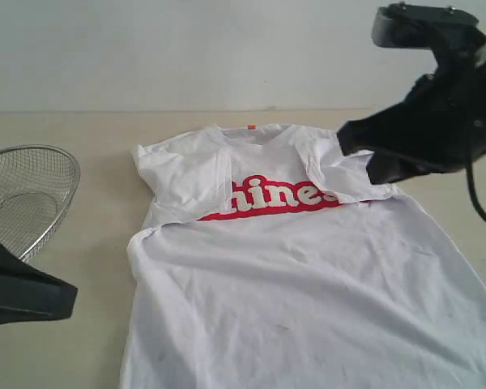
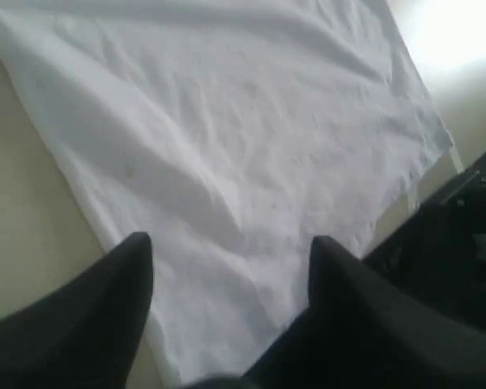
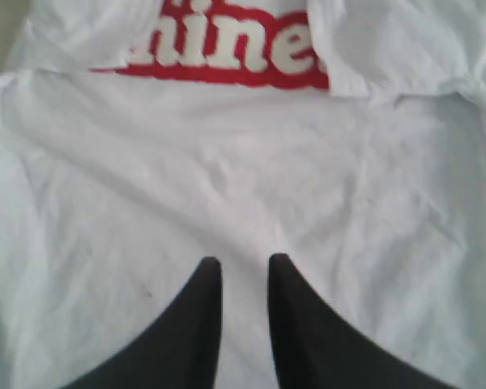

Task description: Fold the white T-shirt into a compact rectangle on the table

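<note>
presently, the white t-shirt [image 1: 308,275] lies face up on the table [image 1: 81,130]. it fills the exterior view from centre to 6 o'clock, with the collar toward 12. the sleeve at 10 o'clock [image 1: 182,174] and the sleeve at 2 o'clock [image 1: 340,174] are both turned inward, each overlapping the red band [image 1: 275,201]. the left gripper [image 2: 231,243] hangs over the bare table left of the shirt near 8 o'clock, jaws wide apart and empty. the right gripper [image 3: 241,261] hovers above the body below the lettering, jaws only narrowly apart with no cloth between them.

risks noted:
- the body carries loose wrinkles, so a pinch there would likely take one layer only and drag the front off the back.
- the narrow right opening may skid over the cloth rather than bite.
- the sleeve folds are unweighted and would probably fall open if the hem is lifted quickly.
- uneven lift between the arms would skew the fold.
- the wire basket [image 1: 24,190] at 9 o'clock stands near the left arm and could be struck.
</note>
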Controlling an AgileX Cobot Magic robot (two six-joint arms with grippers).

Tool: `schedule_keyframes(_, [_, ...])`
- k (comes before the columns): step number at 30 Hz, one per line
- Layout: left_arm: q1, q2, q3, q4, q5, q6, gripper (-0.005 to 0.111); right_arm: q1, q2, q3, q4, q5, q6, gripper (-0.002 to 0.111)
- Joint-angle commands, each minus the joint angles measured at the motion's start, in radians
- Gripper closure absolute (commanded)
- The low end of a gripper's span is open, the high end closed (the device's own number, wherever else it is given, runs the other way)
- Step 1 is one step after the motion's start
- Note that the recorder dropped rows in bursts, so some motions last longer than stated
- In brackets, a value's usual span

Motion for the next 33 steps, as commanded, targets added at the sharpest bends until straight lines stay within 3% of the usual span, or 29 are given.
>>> schedule_keyframes(1, [0.002, 0.121, -0.015, -0.014, 0.079, 0.024, 0.052, -0.068, -0.050, 0.070, -0.029, 0.071, -0.012, 0.058])
schedule_keyframes(3, [0.002, 0.152, -0.013, -0.014, 0.100, 0.024, 0.052, -0.088, -0.062, 0.118, -0.032, 0.097, -0.023, 0.053])
schedule_keyframes(10, [0.002, 0.187, -0.002, -0.011, 0.132, 0.024, 0.052, -0.156, -0.101, 0.270, -0.038, 0.100, 0.021, 0.057])
schedule_keyframes(20, [-0.001, 0.276, 0.151, -0.005, 0.144, -0.003, 0.052, -0.160, -0.161, 0.430, -0.155, 0.172, 0.105, 0.057])
schedule_keyframes(28, [-0.193, 0.476, 0.159, -0.020, -0.075, -0.084, 0.052, -0.160, -0.179, 0.443, -0.204, 0.146, 0.146, 0.057])
schedule_keyframes(33, [-0.245, 0.588, 0.159, -0.057, -0.185, -0.036, 0.052, -0.160, -0.170, 0.451, -0.259, 0.171, 0.201, 0.057])
